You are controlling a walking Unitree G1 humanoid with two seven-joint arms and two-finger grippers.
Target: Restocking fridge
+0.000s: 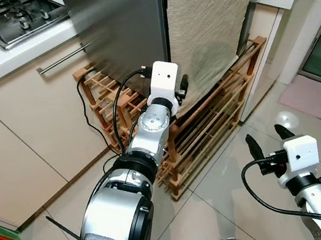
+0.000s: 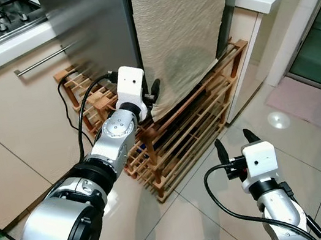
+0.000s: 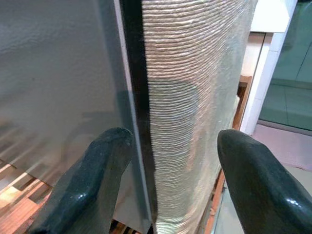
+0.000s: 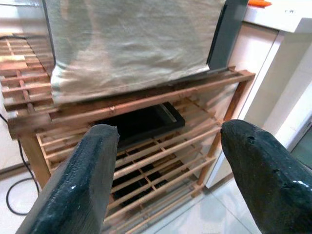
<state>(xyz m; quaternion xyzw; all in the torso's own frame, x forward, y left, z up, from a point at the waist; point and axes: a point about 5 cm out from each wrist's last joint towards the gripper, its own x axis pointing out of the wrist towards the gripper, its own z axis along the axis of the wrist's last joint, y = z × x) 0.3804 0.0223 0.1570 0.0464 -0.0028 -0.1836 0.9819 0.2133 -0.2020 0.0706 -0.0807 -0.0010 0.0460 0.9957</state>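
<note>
1. Two grippers are seen in the left eye view. The left gripper is stretched forward to the lower corner of the fridge, at the seam where the grey side wall meets the front. That front is draped with a beige woven cloth. The fridge is stood on a wooden slatted rack, beside a counter bearing a gas hob.
2. In the right eye view the right gripper is held low over the tiled floor, well apart from the rack, fingers spread with nothing between them.
3. In the left wrist view the left fingers are parted wide, one against the grey wall, the other before the cloth; the fridge's dark edge is straddled but not clamped.
4. In the right wrist view the right fingers are opened wide and empty, pointed at the rack, where a flat black object is laid on a shelf.
</note>
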